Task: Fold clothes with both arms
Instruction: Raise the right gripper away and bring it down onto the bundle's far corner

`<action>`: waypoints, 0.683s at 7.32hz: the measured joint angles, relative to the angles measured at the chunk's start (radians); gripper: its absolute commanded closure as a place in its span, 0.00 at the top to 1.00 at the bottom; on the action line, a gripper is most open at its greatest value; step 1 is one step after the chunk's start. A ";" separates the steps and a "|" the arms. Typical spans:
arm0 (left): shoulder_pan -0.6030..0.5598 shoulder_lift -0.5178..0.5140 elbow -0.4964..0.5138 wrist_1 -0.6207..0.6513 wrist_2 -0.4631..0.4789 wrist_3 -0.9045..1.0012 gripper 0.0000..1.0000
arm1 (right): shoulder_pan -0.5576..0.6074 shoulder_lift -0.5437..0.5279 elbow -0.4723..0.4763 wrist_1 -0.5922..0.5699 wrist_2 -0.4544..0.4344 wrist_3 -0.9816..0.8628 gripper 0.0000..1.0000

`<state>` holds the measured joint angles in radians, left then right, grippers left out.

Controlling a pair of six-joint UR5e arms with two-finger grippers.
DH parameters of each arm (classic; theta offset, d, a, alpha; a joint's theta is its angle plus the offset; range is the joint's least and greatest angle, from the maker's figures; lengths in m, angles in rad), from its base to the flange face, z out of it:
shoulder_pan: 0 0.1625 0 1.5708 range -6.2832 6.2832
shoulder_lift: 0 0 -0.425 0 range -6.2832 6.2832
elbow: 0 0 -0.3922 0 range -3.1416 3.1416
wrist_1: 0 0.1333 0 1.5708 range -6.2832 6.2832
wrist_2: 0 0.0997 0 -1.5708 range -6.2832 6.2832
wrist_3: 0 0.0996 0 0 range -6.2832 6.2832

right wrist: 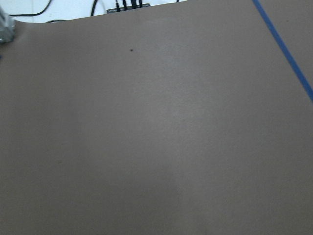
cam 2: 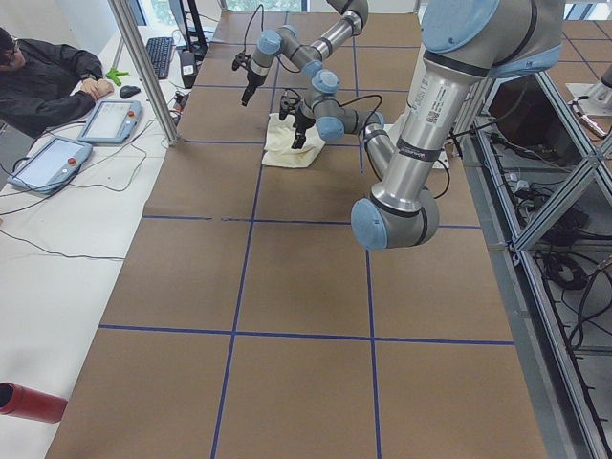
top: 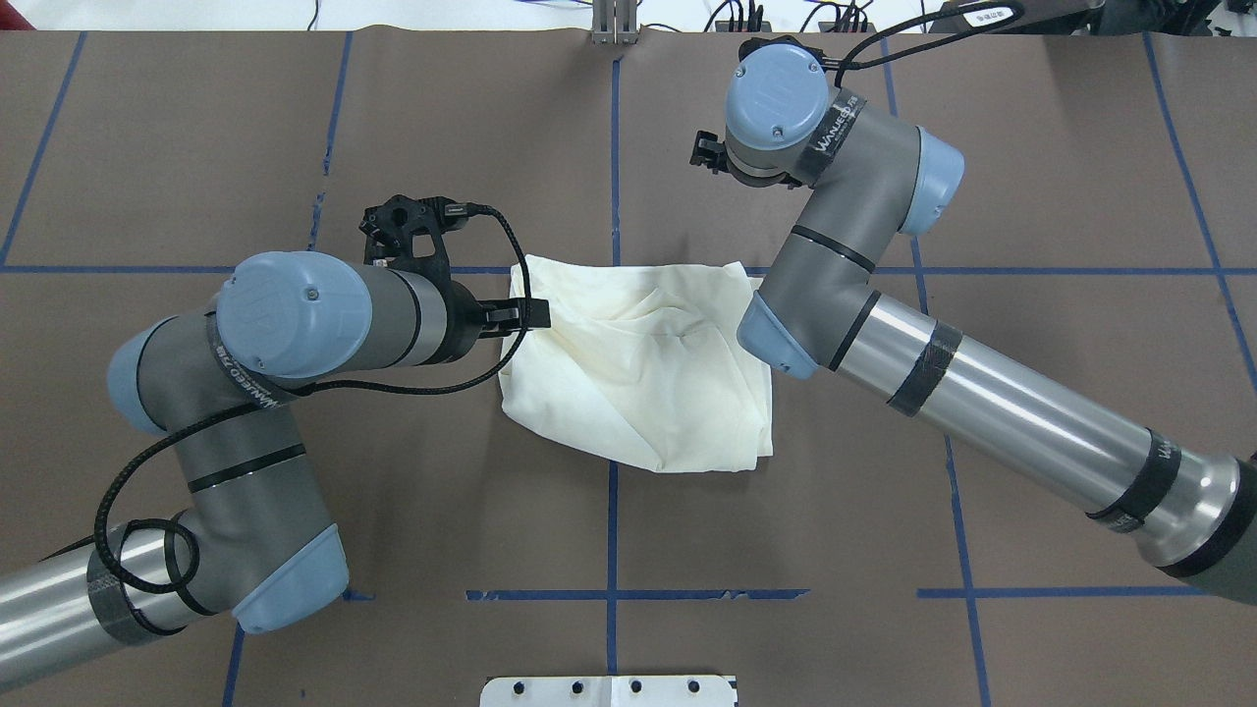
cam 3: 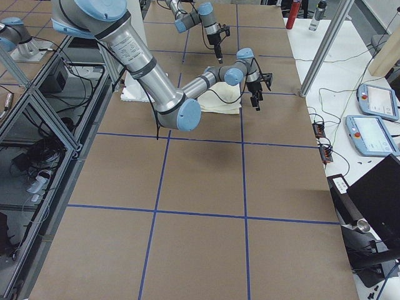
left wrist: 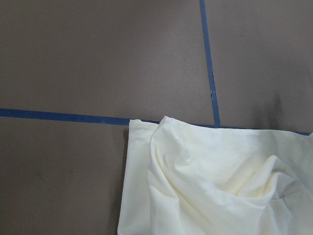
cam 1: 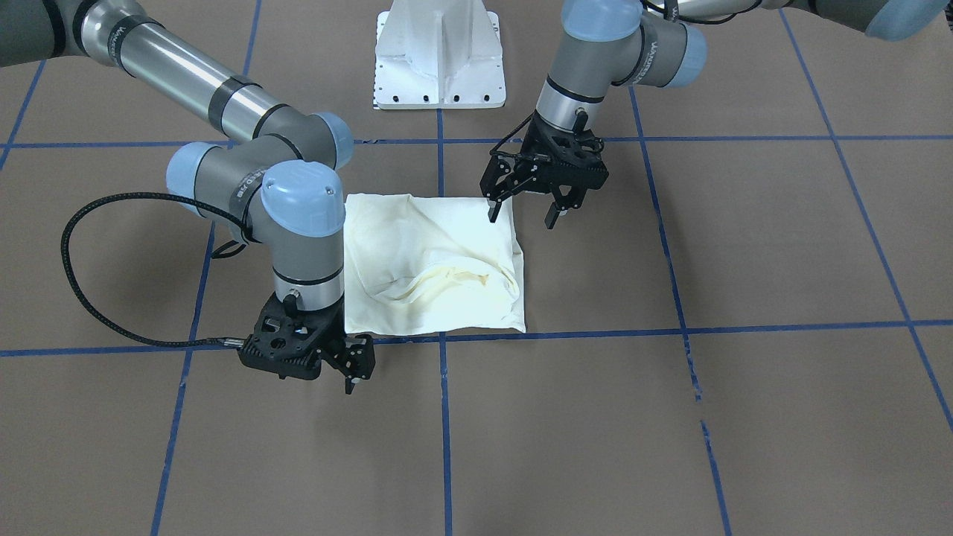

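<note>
Logging 1 cream shirt [cam 1: 417, 246] folded to a rough square, plain side up, with a rumpled ridge across it. It lies near the middle of the brown table [cam 1: 744, 417]. Its edge on the operators' side runs along a blue tape line [cam 1: 595, 330].

We note the left gripper [cam 1: 522, 217] spread wide and holding nothing. 1 fingertip [cam 1: 493, 214] sits over the shirt's corner nearest the white pedestal [cam 1: 439, 67], and the other is off the cloth. Neither tip touches the shirt.

The right gripper [cam 1: 350, 376] hangs over bare table just past the tape line, beside the diagonally opposite corner. We see it side-on, and it is spread wide.
</note>
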<state>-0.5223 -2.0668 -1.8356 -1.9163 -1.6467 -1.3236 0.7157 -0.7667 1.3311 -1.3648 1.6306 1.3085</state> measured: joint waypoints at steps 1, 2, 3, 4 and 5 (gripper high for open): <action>0.000 0.007 -0.007 -0.001 -0.001 0.016 1.00 | -0.034 0.000 0.046 0.002 0.011 0.053 1.00; -0.004 0.027 -0.027 -0.001 -0.012 0.058 1.00 | -0.072 -0.002 0.070 0.003 0.013 0.123 1.00; -0.019 0.050 -0.051 -0.001 -0.047 0.107 1.00 | -0.112 -0.005 0.080 0.005 0.010 0.193 0.97; -0.034 0.068 -0.070 -0.001 -0.082 0.141 1.00 | -0.147 -0.008 0.080 0.006 -0.001 0.256 0.93; -0.041 0.079 -0.081 -0.001 -0.098 0.155 1.00 | -0.175 -0.014 0.078 0.007 -0.017 0.306 1.00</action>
<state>-0.5635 -1.9880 -1.9167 -1.9175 -1.7445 -1.1683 0.5409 -0.7804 1.4089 -1.3579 1.6138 1.6149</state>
